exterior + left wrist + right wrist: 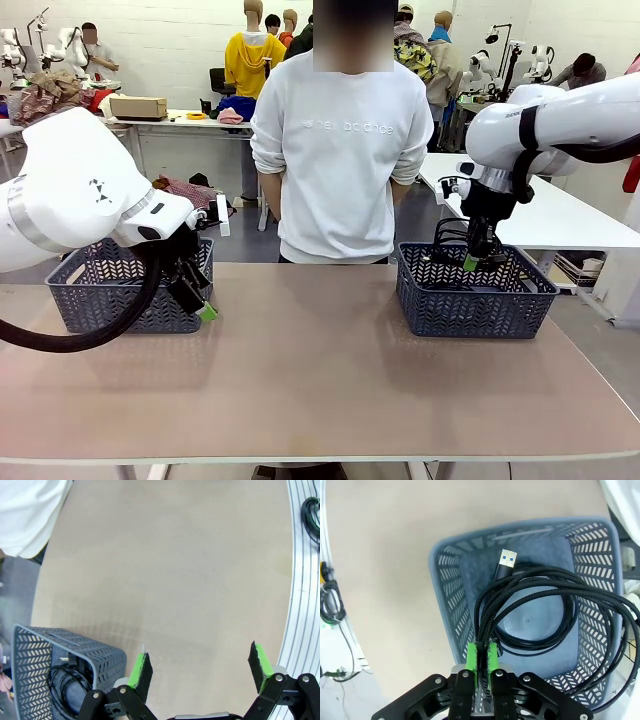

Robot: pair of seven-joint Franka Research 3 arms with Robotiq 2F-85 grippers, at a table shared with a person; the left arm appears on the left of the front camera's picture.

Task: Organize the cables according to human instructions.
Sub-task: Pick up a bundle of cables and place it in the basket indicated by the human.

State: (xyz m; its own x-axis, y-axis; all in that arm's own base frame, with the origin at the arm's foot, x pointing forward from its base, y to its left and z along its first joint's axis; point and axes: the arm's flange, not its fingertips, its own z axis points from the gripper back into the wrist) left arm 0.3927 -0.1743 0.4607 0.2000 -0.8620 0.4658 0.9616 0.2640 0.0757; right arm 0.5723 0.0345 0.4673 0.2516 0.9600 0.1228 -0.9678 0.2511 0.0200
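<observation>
My right gripper [481, 662] is shut on a coiled black braided cable [530, 587] with a silver USB plug [506, 562]. The coil hangs into the right grey basket [445, 595], over a smoother black cable loop [535, 647] on the basket floor. From the front, the right gripper [473, 258] sits just above that basket [470, 300], with cable loops [447, 238] beside it. My left gripper [203, 303] is open and holds nothing. It hovers over bare table beside the left grey basket [100, 300]. In its wrist view the left gripper [200, 667] is next to this basket [35, 650], which holds a coiled black cable [62, 685].
A person in a white sweatshirt [340, 150] stands at the far edge, between the two baskets, arms behind the back. The tan tabletop [320, 370] stretches between and in front of the baskets. An aluminium rail [300, 605] edges the table near my left gripper.
</observation>
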